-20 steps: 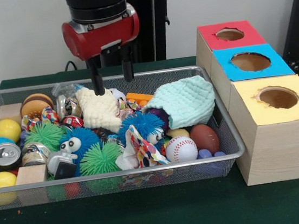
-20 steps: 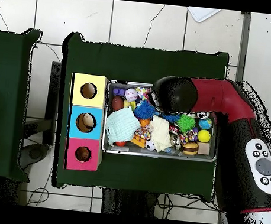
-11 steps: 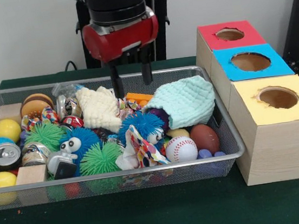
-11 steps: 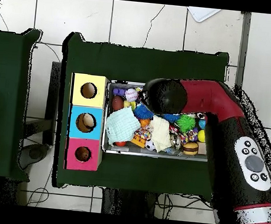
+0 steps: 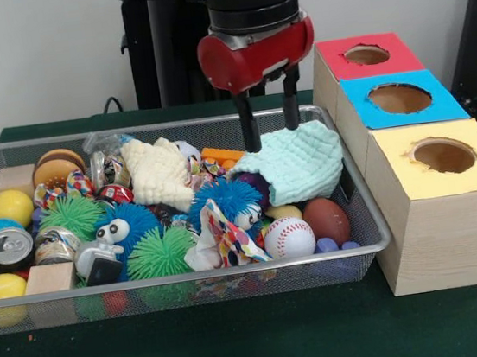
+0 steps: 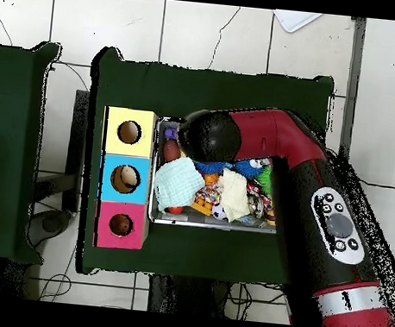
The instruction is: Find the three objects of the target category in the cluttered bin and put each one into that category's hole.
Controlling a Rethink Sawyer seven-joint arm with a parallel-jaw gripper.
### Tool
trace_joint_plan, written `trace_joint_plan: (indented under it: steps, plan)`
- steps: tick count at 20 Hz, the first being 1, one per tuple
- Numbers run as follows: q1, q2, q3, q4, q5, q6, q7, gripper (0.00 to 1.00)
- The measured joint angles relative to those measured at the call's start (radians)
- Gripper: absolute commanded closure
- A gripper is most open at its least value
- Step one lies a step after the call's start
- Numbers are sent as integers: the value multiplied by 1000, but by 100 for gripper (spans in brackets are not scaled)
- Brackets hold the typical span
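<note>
Claw hangs open and empty at upper centre of the front view, its fingers high above the bin, nearer the camera than the mint cloth. If cloths are the target, move over the mint one, lower straight, pinch a fold, lift clear of the toys. The cream cloth lies left; holes right.

Front view: low, close, facing bin and boxes. Overhead: high, straight down; both share them.
</note>
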Motion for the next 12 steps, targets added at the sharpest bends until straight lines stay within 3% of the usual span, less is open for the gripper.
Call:
trace_joint_plan:
  steps: [12]
  plan:
    - [22, 1, -20, 0, 14, -14, 0, 0]
